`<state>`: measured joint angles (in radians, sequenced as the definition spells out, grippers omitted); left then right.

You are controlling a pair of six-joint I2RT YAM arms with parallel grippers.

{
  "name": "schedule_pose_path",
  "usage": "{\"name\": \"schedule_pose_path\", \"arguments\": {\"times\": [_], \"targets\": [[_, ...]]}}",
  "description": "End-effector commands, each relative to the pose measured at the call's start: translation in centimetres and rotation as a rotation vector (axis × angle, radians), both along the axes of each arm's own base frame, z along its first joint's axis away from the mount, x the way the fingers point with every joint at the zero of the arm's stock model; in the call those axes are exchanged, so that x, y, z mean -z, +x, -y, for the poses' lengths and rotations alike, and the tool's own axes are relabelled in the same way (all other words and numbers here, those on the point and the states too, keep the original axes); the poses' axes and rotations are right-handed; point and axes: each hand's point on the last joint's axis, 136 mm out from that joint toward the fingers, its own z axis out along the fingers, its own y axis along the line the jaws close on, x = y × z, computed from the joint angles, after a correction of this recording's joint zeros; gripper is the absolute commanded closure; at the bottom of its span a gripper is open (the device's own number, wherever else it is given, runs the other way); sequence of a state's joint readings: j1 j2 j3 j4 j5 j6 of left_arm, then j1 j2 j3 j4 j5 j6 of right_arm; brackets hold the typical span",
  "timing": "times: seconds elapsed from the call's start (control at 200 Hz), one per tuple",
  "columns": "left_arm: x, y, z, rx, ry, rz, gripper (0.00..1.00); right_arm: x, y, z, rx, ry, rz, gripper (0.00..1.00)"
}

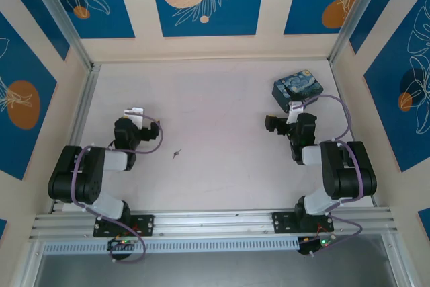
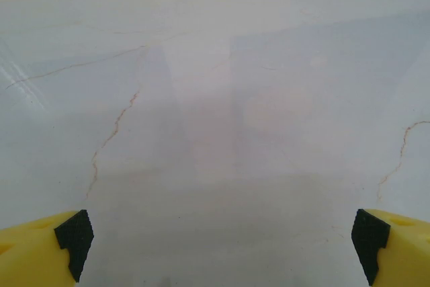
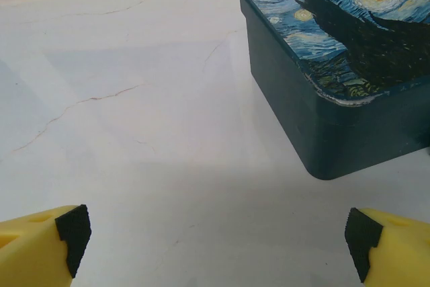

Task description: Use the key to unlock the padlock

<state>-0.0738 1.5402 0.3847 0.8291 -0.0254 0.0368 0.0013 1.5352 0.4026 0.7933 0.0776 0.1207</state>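
Lying on the table (image 1: pixel 222 92) between the arms, nearer the left, one key (image 1: pixel 177 154) shows as a tiny dark sliver. Both the left gripper (image 2: pixel 222 243) and the right gripper (image 3: pixel 218 243) stand wide open and empty. One painted box (image 1: pixel 297 89) sits far right, just beyond the right gripper.

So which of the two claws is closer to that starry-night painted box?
The right gripper: the starry-night box sits just ahead of its open jaws, slightly to their right. The left gripper hangs over bare table at the opposite, left side.
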Motion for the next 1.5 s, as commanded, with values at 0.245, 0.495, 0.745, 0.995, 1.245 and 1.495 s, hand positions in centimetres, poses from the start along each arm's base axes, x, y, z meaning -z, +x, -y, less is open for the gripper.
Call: {"name": "schedule_pose_path", "arguments": {"times": [0.245,0.495,0.745,0.995,1.245,1.495], "targets": [[-0.8,0.6,-0.2,0.005,-0.001,0.014,0.0,-1.3,0.5,0.0,-0.013,-0.019,0.046,0.01],[-0.6,0.8,-0.3,0.004,-0.003,0.004,0.0,-1.2,0.6,0.1,-0.014,-0.012,0.04,0.01],[-2.2,1.1,-0.1,0.013,0.0,-0.016,0.0,-3.2,0.1,0.0,0.004,-0.039,0.057,0.01],[-6.4,1.5,0.6,0.004,-0.101,-0.107,0.0,-10.2,0.3,2.8,0.269,0.232,-0.08,0.01],[-9.9,1.5,3.1,-0.028,-0.292,-0.21,0.0,-13.0,5.9,8.6,0.476,0.453,-0.249,0.01],[-12.1,1.2,7.5,0.052,-0.311,-0.248,0.0,-11.4,12.0,15.1,0.614,0.524,-0.356,0.0]]}}
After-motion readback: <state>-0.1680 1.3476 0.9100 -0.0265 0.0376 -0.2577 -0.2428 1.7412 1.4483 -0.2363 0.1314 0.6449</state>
